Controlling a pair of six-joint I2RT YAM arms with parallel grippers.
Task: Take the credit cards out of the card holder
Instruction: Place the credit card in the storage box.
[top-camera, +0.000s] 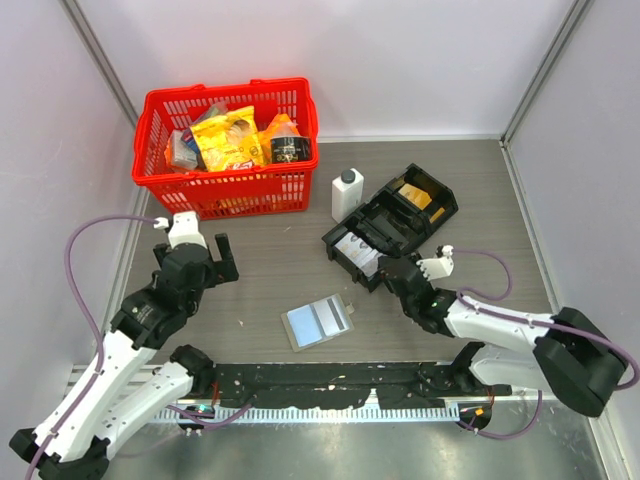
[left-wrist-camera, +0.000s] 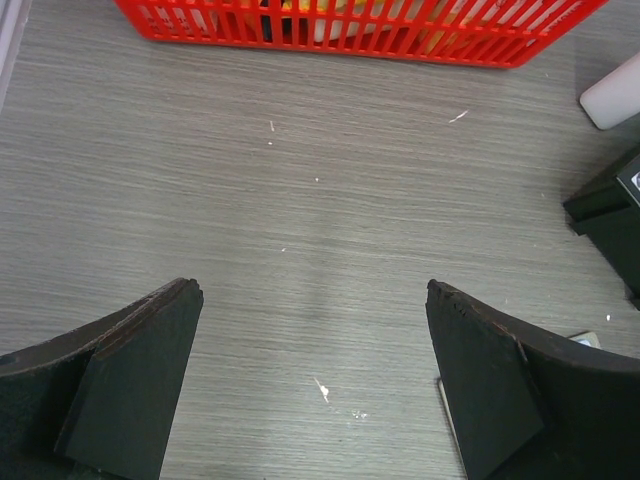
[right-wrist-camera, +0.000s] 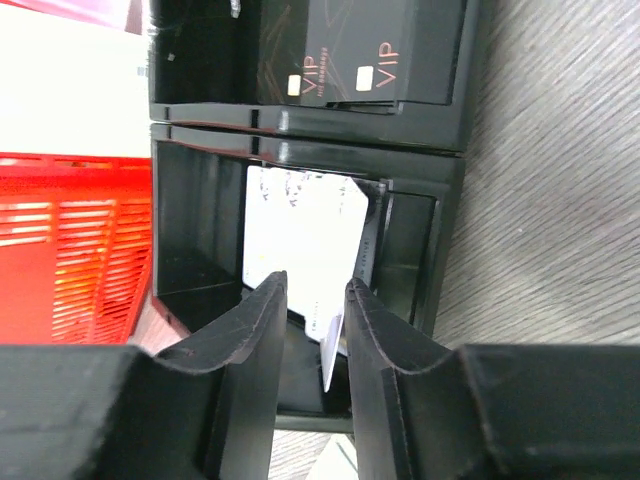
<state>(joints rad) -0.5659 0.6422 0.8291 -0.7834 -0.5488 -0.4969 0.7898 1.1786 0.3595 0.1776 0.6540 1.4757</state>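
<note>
The card holder (top-camera: 318, 321) lies open and flat on the table between the arms, its pale blue panel facing up. My right gripper (top-camera: 397, 270) hovers over the near compartment of the black tray (top-camera: 425, 225). In the right wrist view its jaws (right-wrist-camera: 316, 285) stand a little apart. A thin white card (right-wrist-camera: 333, 355) stands on edge between them, leaning on the right finger, above other white cards (right-wrist-camera: 300, 230) in the compartment. Dark VIP cards (right-wrist-camera: 340, 50) lie in the compartment beyond. My left gripper (top-camera: 195, 262) is open and empty over bare table (left-wrist-camera: 311, 290).
A red basket (top-camera: 228, 145) full of packets stands at the back left, and its wall shows in the left wrist view (left-wrist-camera: 360, 25). A white bottle (top-camera: 346, 192) stands between the basket and the black tray. Grey walls close the table on three sides.
</note>
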